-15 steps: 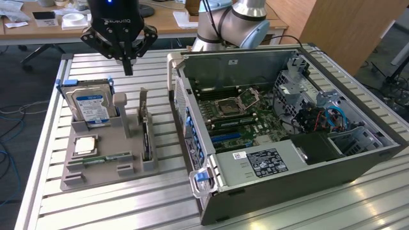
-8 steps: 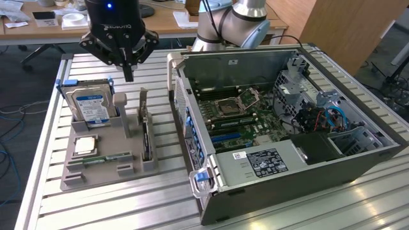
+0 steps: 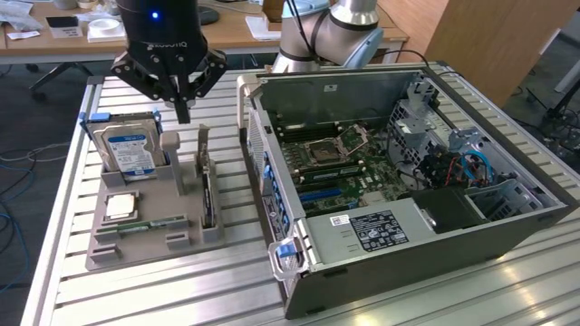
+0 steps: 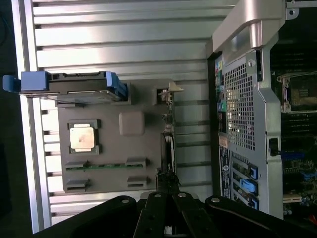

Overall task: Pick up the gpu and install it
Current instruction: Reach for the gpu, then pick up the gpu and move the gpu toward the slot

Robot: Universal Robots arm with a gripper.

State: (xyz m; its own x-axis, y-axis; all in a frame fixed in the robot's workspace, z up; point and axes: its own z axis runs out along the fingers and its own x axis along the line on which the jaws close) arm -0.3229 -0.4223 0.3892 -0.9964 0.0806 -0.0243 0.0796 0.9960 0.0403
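early stage. the gripper [image 3: 184, 117] hangs above the grey holder [image 3: 154, 204], fingers [image 3: 184, 109] clenched on nothing. the gpu [image 3: 208, 190] stands on edge in the holder's slot, mid-worktop [image 3: 136, 292], beside the open computer case [image 3: 408, 251]. neither pickup nor installation is done.

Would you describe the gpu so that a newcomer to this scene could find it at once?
Start at the open computer case; beside it, on the exterior view's left, lies a grey tray. The gpu stands on edge in the tray's slot nearest the case. It is a thin, dark card, unlike the upright hard drive with its blue-white label or the square processor.
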